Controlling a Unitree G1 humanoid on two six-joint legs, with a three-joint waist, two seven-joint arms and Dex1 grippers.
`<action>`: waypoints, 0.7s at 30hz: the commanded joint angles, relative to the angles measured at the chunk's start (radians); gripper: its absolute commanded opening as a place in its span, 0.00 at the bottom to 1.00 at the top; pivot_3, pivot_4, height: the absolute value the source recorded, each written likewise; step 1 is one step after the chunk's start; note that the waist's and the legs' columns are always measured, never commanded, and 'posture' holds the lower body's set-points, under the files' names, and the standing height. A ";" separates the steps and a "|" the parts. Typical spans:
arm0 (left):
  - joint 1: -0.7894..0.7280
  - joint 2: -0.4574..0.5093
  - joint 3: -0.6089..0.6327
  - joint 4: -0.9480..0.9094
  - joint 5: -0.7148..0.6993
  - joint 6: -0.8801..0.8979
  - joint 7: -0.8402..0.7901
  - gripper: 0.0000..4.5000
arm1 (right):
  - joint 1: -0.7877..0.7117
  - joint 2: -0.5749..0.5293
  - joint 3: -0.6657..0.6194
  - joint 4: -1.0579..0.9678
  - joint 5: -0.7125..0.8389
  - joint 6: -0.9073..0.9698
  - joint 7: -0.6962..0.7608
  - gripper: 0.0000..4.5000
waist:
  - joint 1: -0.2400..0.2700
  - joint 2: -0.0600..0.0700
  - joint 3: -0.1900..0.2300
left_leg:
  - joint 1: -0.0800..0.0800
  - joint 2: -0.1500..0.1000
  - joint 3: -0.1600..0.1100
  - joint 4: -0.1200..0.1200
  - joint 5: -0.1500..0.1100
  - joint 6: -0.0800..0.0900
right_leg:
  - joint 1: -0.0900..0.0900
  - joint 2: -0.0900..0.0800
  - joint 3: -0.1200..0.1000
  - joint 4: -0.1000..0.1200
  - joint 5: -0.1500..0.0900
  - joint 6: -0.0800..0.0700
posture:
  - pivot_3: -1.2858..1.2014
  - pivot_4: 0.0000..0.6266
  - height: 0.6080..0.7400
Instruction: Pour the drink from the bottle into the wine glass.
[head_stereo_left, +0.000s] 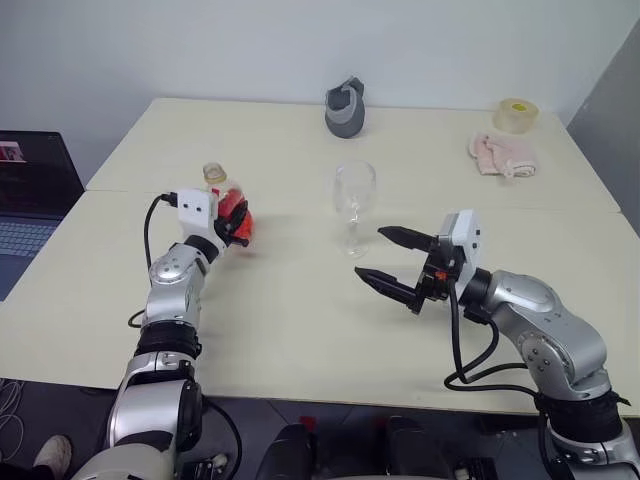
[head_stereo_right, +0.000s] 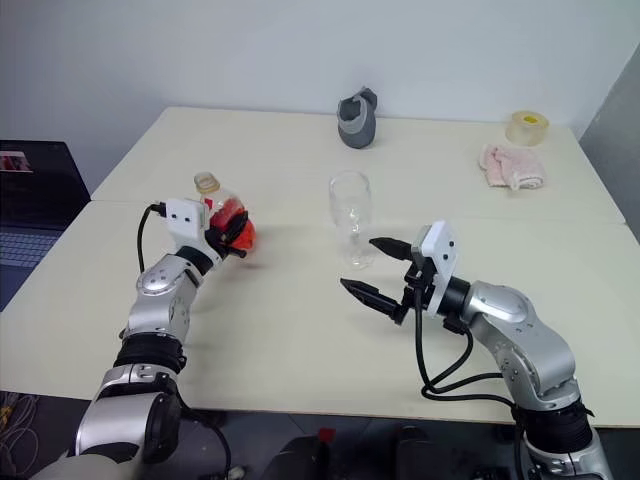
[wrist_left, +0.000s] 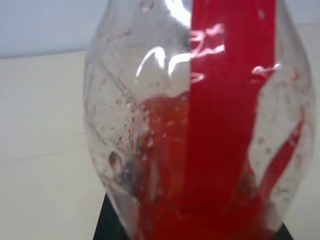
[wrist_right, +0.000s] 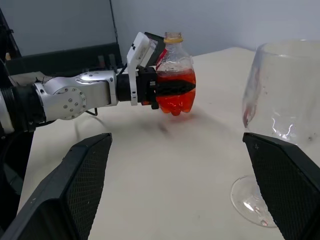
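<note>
Left of centre in the head view, the left gripper (wrist_right: 165, 90) is clamped around the small squat clear plastic bottle (wrist_right: 175, 80), upright with its cap off and its base slightly above the cream bench (head_stereo_left: 300, 330). Translucent red-orange drink (wrist_right: 175, 100) fills its lower half. The tall clear stemmed wine glass (head_stereo_left: 354, 195) stands at centre, empty. Lower right, the right gripper (head_stereo_left: 395, 258) hangs wide apart, holding nothing, just beside the glass.

A pale cream table (head_stereo_left: 300, 330) made of 2 tops pushed together, with a seam running across it, fills the middle of the scene. Near its far edge sits a grey cup-like object (head_stereo_left: 345, 108), and toward the far right corner a roll of yellowish tape (head_stereo_left: 515, 114) stands just behind a crumpled pink cloth (head_stereo_left: 503, 154). An open laptop (head_stereo_left: 30, 195) sits off the table's left side.
</note>
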 joint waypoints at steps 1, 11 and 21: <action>-0.085 0.046 -0.047 -0.089 0.027 0.035 -0.067 0.20 | -0.056 0.011 -0.051 -0.005 0.043 0.013 -0.028 1.00 | 0.000 0.000 0.000 | 0.000 0.000 0.000 0.000 0.000 0.000 | 0.000 0.000 0.000 0.000 0.000 0.000 | 0.52 0.24 1.00; -0.393 0.067 -0.188 0.176 0.175 -0.161 -0.203 0.20 | -0.228 0.021 -0.072 0.156 -0.015 -0.024 -0.068 1.00 | -0.003 -0.001 0.001 | -0.001 -0.002 0.001 0.000 0.001 -0.002 | -0.001 0.000 0.000 0.000 0.000 0.000 | 0.52 0.24 1.00; -0.588 0.065 -0.305 0.420 0.328 -0.432 -0.244 0.20 | -0.253 0.067 -0.051 0.194 -0.081 -0.075 -0.093 1.00 | -0.012 -0.001 0.001 | -0.017 -0.002 0.002 0.003 0.002 -0.003 | -0.018 0.000 0.001 0.005 0.000 0.001 | 0.52 0.24 1.00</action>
